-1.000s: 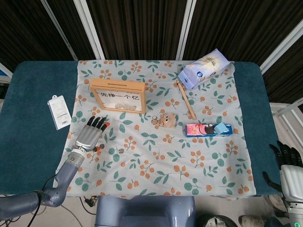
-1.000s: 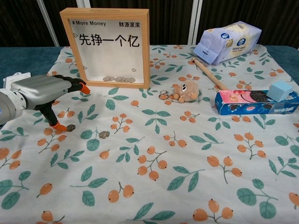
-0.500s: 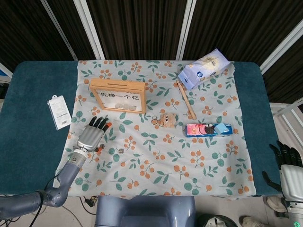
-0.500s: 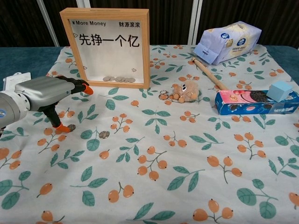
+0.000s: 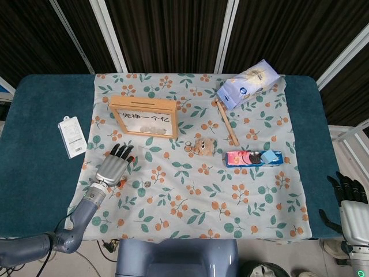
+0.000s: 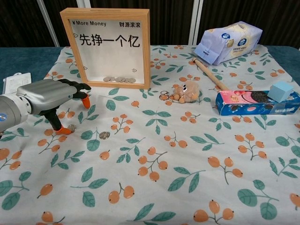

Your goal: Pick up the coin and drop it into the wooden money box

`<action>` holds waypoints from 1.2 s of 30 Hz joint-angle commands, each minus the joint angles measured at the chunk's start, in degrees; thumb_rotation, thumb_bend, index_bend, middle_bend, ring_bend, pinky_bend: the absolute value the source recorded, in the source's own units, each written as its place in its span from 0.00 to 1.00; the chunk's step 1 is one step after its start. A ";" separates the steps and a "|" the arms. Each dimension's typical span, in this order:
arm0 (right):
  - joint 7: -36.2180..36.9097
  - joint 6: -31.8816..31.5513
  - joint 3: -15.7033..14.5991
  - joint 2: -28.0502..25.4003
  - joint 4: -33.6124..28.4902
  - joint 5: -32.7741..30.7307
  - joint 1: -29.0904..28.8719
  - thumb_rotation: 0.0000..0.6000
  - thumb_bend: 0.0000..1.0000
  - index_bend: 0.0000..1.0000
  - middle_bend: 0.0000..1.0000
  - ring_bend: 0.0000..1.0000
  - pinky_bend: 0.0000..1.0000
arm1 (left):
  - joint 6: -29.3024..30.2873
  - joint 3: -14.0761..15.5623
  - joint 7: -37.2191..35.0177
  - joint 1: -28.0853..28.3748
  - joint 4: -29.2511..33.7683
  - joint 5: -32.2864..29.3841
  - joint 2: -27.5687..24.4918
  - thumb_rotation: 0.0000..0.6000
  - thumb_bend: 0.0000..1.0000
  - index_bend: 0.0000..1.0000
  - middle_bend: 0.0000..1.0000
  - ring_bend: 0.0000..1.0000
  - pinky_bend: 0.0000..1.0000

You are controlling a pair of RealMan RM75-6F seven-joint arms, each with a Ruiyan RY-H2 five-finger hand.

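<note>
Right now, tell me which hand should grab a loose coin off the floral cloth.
Left. The left hand hovers over the cloth with its thumb tip beside one small round coin; another coin lies nearby. The right hand sits off the table's right edge, well away from both.

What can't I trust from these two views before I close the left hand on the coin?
- Thumb contact: in the chest view the left hand has its thumb tip down beside one coin; touching or not is unclear.
- Head view: that coin is hidden under the left hand.
- Money box slot: only the head view shows it.
- Right hand: cut off by the head view's edge, absent from the chest view.
</note>
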State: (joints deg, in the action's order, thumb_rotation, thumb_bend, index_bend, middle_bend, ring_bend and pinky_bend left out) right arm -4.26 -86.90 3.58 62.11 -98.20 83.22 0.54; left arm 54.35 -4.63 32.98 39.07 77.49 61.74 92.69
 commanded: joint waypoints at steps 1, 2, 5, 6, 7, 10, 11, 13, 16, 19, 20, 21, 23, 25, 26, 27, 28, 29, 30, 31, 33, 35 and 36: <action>0.00 0.21 -0.08 -0.07 -0.14 -0.23 0.03 1.00 0.37 0.13 0.05 0.02 0.00 | 0.07 0.16 -0.10 -0.03 -0.12 0.24 -0.08 1.00 0.07 0.40 0.00 0.00 0.00; 0.02 0.36 -0.10 -0.12 -0.25 -0.40 0.03 1.00 0.37 0.13 0.05 0.02 0.00 | 0.12 0.25 -0.12 -0.06 -0.14 0.35 -0.09 1.00 0.07 0.41 0.00 0.00 0.00; -0.09 0.66 -0.13 -0.26 -0.52 -0.62 -0.04 1.00 0.37 0.13 0.05 0.02 0.00 | 0.18 0.66 0.04 -0.12 -0.14 0.72 -0.21 1.00 0.07 0.42 0.00 0.00 0.00; -0.18 0.74 -0.17 -0.29 -0.57 -0.62 -0.06 1.00 0.37 0.13 0.05 0.02 0.00 | 0.24 0.74 0.10 -0.14 -0.15 0.81 -0.23 1.00 0.07 0.43 0.00 0.00 0.00; -0.23 0.81 -0.21 -0.31 -0.63 -0.65 -0.07 1.00 0.37 0.13 0.05 0.02 0.00 | 0.30 0.80 0.12 -0.16 -0.16 0.88 -0.23 1.00 0.07 0.43 0.00 0.00 0.00; -0.38 1.00 -0.27 -0.41 -0.71 -0.77 -0.09 1.00 0.37 0.13 0.05 0.02 0.00 | 0.26 0.88 -0.03 -0.21 -0.23 0.88 -0.17 1.00 0.07 0.43 0.00 0.00 0.00; -0.43 1.01 -0.25 -0.45 -0.76 -0.83 -0.10 1.00 0.37 0.13 0.05 0.02 0.00 | 0.21 0.92 -0.09 -0.21 -0.25 0.91 -0.15 1.00 0.07 0.43 0.00 0.00 0.00; -0.43 1.10 -0.18 -0.47 -0.84 -1.00 -0.14 1.00 0.37 0.13 0.05 0.02 0.00 | 0.09 1.08 -0.15 -0.20 -0.26 1.06 -0.12 1.00 0.07 0.44 0.00 0.00 0.00; -0.46 1.07 -0.13 -0.54 -0.91 -1.04 -0.16 1.00 0.37 0.13 0.05 0.02 0.00 | -0.01 1.42 -0.18 -0.19 -0.21 1.49 -0.11 1.00 0.07 0.46 0.00 0.00 0.00; -0.42 1.20 -0.17 -0.59 -0.98 -1.12 -0.18 1.00 0.37 0.13 0.05 0.02 0.00 | -0.12 1.58 -0.15 -0.22 -0.27 1.50 -0.05 1.00 0.07 0.47 0.00 0.00 0.00; -0.46 1.19 -0.16 -0.60 -0.99 -1.11 -0.19 1.00 0.37 0.13 0.05 0.02 0.00 | -0.18 1.62 -0.06 -0.21 -0.28 1.44 -0.04 1.00 0.07 0.47 0.00 0.00 0.00; -0.49 1.19 -0.15 -0.60 -0.99 -1.09 -0.21 1.00 0.37 0.13 0.05 0.02 0.00 | -0.26 1.67 0.08 -0.20 -0.27 1.33 -0.05 1.00 0.07 0.47 0.00 0.00 0.00; -0.49 1.19 -0.13 -0.61 -0.98 -1.13 -0.22 1.00 0.37 0.13 0.05 0.02 0.00 | -0.45 1.81 0.45 -0.16 -0.15 1.13 -0.11 1.00 0.07 0.48 0.00 0.00 0.00; -0.40 1.17 -0.06 -0.61 -0.98 -1.24 -0.22 1.00 0.37 0.13 0.05 0.02 0.00 | -0.52 1.93 0.71 -0.15 -0.05 1.06 -0.15 1.00 0.08 0.48 0.00 0.00 0.00; -0.37 1.18 -0.05 -0.63 -0.95 -1.27 -0.23 1.00 0.37 0.13 0.05 0.02 0.00 | -0.53 1.99 0.83 -0.15 -0.01 1.02 -0.16 1.00 0.09 0.49 0.00 0.00 0.00; -0.36 1.18 -0.03 -0.62 -0.94 -1.28 -0.24 1.00 0.37 0.13 0.05 0.02 0.00 | -0.55 2.03 0.92 -0.15 0.03 0.99 -0.18 1.00 0.09 0.49 0.00 0.00 0.00; -0.35 1.20 -0.02 -0.62 -0.96 -1.29 -0.26 1.00 0.37 0.13 0.05 0.02 0.00 | -0.59 2.06 0.97 -0.16 0.09 0.91 -0.20 1.00 0.10 0.49 0.00 0.00 0.00; -0.35 1.22 -0.03 -0.62 -0.97 -1.30 -0.27 1.00 0.37 0.13 0.05 0.02 0.00 | -0.61 2.08 1.01 -0.16 0.12 0.87 -0.21 1.00 0.10 0.50 0.00 0.00 0.00; -0.37 1.25 -0.04 -0.62 -0.97 -1.31 -0.28 1.00 0.37 0.13 0.05 0.02 0.00 | -0.63 2.10 1.05 -0.16 0.14 0.83 -0.23 1.00 0.10 0.50 0.00 0.00 0.00; -0.38 1.27 -0.05 -0.62 -0.98 -1.31 -0.28 1.00 0.37 0.13 0.05 0.02 0.00 | -0.65 2.14 1.16 -0.16 0.15 0.77 -0.25 1.00 0.10 0.51 0.00 0.00 0.00; -0.39 1.29 -0.06 -0.62 -1.01 -1.31 -0.29 1.00 0.37 0.13 0.05 0.02 0.00 | -0.73 2.27 1.48 -0.15 0.18 0.62 -0.31 1.00 0.11 0.52 0.00 0.00 0.00; -0.37 1.30 -0.06 -0.65 -1.05 -1.35 -0.29 1.00 0.37 0.13 0.05 0.02 0.00 | -0.84 2.38 1.79 -0.14 0.25 0.41 -0.37 1.00 0.12 0.52 0.00 0.00 0.00; -0.37 1.34 -0.06 -0.66 -1.08 -1.37 -0.30 1.00 0.37 0.13 0.05 0.02 0.00 | -0.87 2.38 1.88 -0.14 0.29 0.29 -0.40 1.00 0.12 0.53 0.00 0.00 0.00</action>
State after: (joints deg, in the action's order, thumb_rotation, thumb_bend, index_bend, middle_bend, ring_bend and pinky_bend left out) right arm -4.64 -85.56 3.53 61.45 -99.28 81.85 0.24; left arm 53.51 -2.26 34.85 38.93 77.76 62.04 92.31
